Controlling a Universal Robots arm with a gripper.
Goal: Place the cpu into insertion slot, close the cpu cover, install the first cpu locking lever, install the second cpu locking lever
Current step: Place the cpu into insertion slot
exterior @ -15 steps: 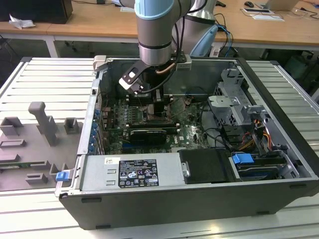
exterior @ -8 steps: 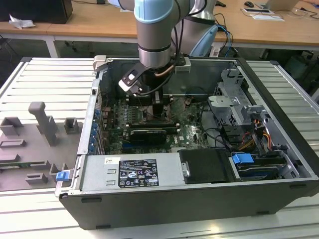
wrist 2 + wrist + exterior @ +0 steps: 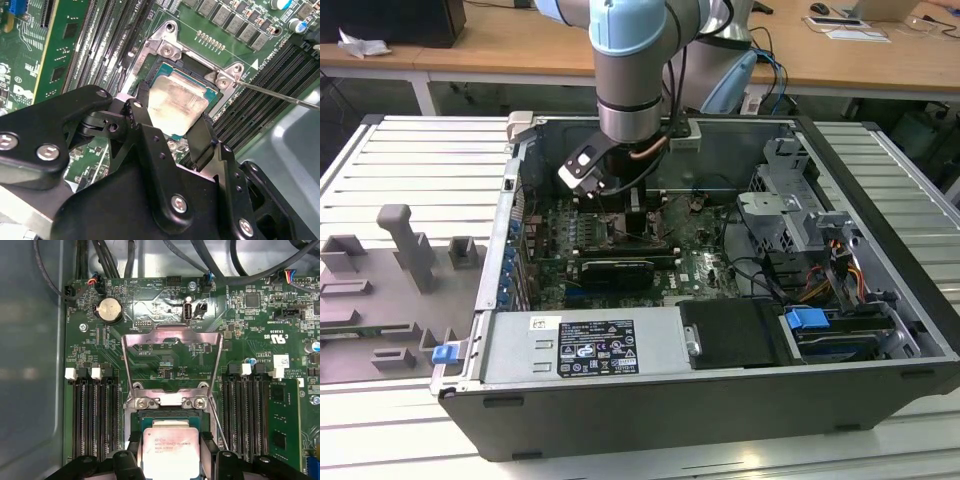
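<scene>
Gripper: the gripper (image 3: 172, 111), black and angular, has its fingers set wide, one at each of two opposite edges of the cpu (image 3: 177, 102), apparently clamped on it.
Cpu: a flat square with a dull, smeared silvery top and a green rim. It sits low in the insertion slot (image 3: 152, 70); whether it is fully seated I cannot tell.
Step in hand: judged as placing the chip, the first step.
What it calls for: by my reading, the chip level and square to the slot's frame, with nothing forced.
Cpu cover: the cpu cover (image 3: 172, 336), a thin bright metal frame with a square window, lies folded back from the slot, hinged at the edge away from the gripper.
Locking lever: a locking lever (image 3: 280, 96), a thin wire rod, stands free beside the slot.
Board: a green motherboard (image 3: 250, 340) carries long black ribbed memory slots (image 3: 95, 415) on either side of the slot and a round shiny coin battery (image 3: 109, 309) beyond the cover.
Arm: in the exterior view the arm (image 3: 630, 90) enters the computer case (image 3: 720, 425) between ten and eleven o'clock of its middle.
Surroundings: the grey power supply (image 3: 590, 345) is at eight o'clock and the drive cage (image 3: 790, 200) between one and two.
</scene>
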